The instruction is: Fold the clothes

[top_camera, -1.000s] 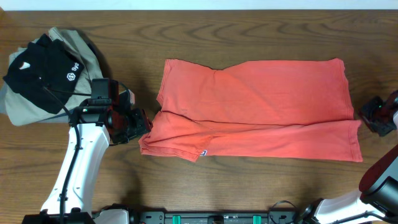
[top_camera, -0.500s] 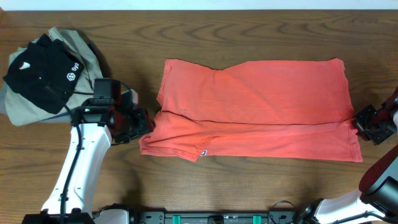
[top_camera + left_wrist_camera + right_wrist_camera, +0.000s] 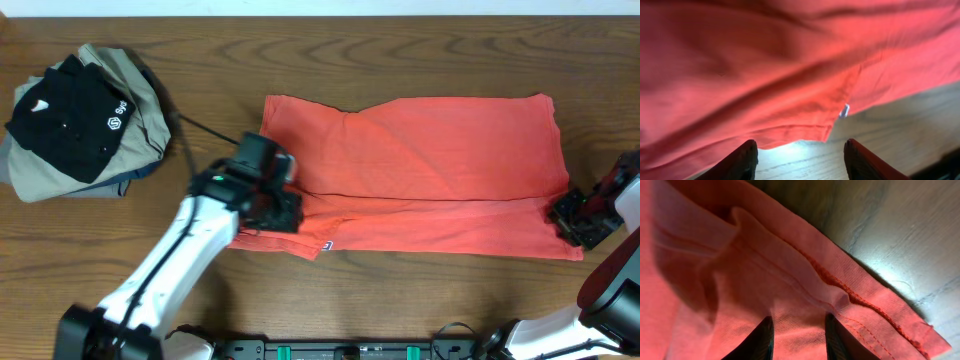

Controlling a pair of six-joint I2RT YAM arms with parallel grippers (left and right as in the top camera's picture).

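The coral-red T-shirt lies flat on the wooden table, folded lengthwise, with its small hem label at the lower left. My left gripper hovers over the shirt's lower left part. In the left wrist view it is open, with bare wood between the fingers and the shirt's hem and label just ahead. My right gripper is at the shirt's lower right corner. In the right wrist view it is open, its fingers straddling rumpled red cloth near the stitched hem.
A black garment with white logos lies on a khaki-grey garment at the far left of the table. A thin black cable loops out from the left arm. Bare wood lies in front of the shirt.
My left arm has swung right, from beside the shirt's left edge to over its lower left part. My right gripper has moved left onto the shirt's lower right corner.
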